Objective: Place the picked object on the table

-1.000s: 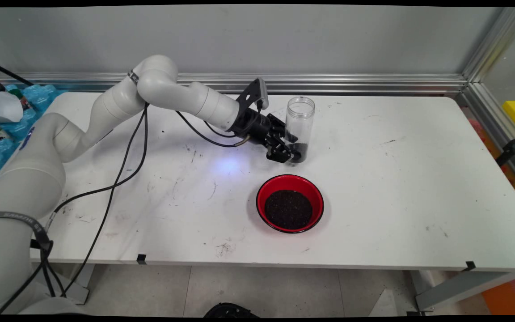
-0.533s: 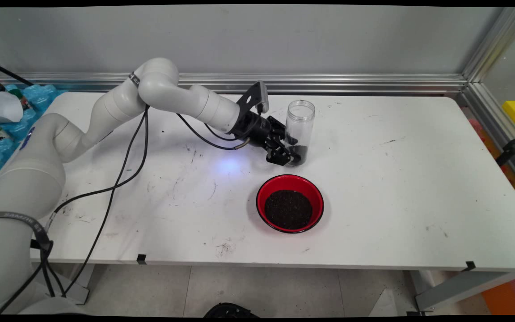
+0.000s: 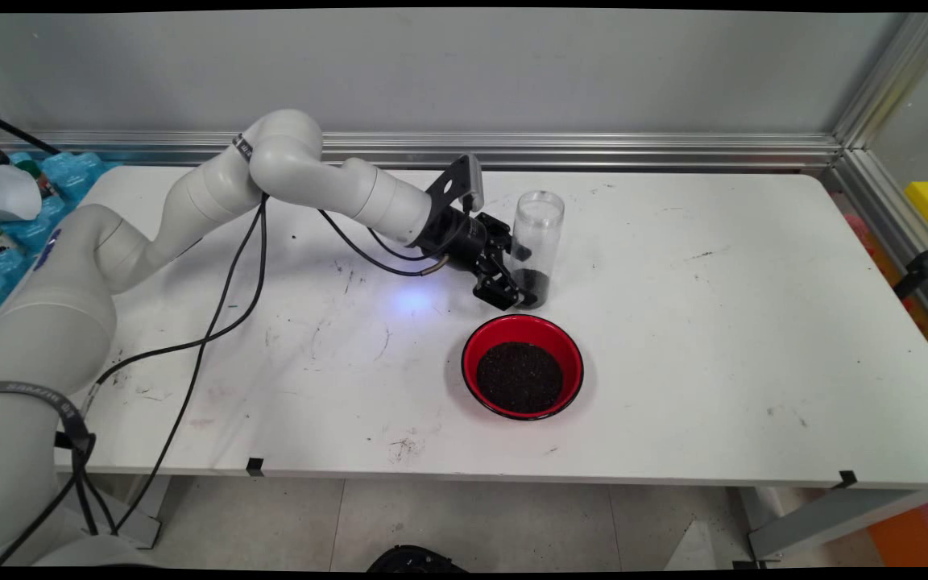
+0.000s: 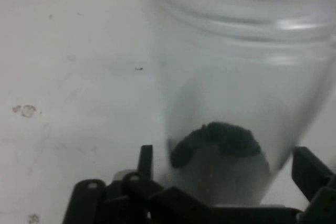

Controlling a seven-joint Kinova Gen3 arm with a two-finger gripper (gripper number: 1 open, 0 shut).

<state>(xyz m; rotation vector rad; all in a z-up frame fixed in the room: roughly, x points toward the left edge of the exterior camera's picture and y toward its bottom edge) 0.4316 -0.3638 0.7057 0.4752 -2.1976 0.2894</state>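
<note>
Tool point(image 3: 512, 278) grips the clear cylindrical plastic jar point(image 3: 536, 234) low on its body, one finger either side, jaws narrowed onto the wall. Hand view: jar point(image 4: 236, 93) fills the frame between the two black fingers point(image 4: 310, 169), pressed right against the linkage. Jar is transparent, open-topped, with ribbed thread rings near the mouth and no lid on it. A small clump of dark granular material point(image 3: 530, 282) sits at the bottom of the jar; in the hand view it reads as a dark lump point(image 4: 218, 140) low inside. The rest of the jar looks empty. Jar leans slightly, top tipped toward 1 o'clock; cannot tell whether its base touches the white surface point(image 3: 714, 322) or hangs just above.

Jar sits a little past the middle of the surface, toward 12 o'clock. At 6 o'clock from the jar, near but apart, is a round red bowl with a black rim point(image 3: 523, 366), filled with the same dark granules. No label or print readable on jar or bowl. Black cables point(image 3: 222, 322) hang from the arm at 9 o'clock.
</note>
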